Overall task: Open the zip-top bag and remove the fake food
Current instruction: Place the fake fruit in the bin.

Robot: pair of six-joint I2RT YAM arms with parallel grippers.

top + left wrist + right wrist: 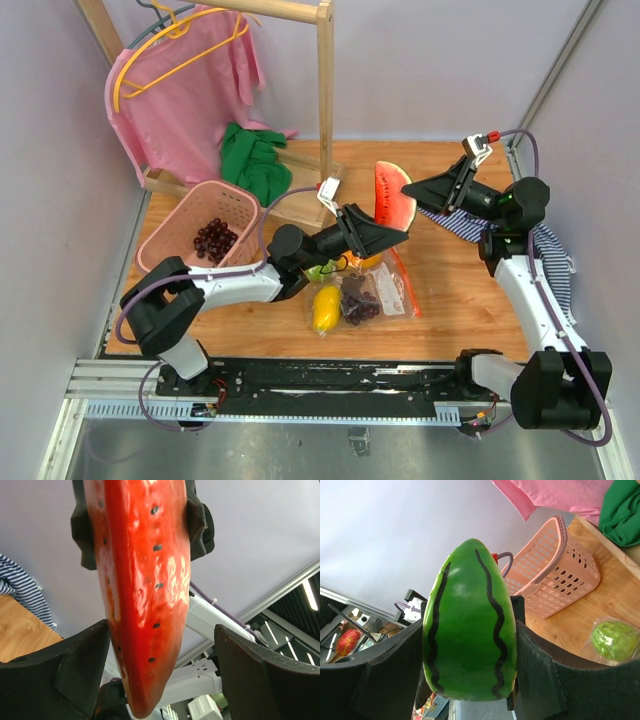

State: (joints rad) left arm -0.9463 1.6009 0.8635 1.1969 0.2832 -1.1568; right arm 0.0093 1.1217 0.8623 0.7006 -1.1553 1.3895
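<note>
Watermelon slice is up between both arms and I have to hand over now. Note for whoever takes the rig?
Right gripper: shut on the watermelon slice, held off the table.
Left gripper: open, fingers either side of the slice, not touching.
Bag: on the table; green ball looks inside it; grape bunch, yellow fruit and orange fruit in or out, unclear.
Done: slice out; a dark bunch lies in the pink basket.
Left: set the slice down, empty the bag.

Open table (462,305) right of zip-top bag (388,290) — basket (170,232) crowds left.
</note>
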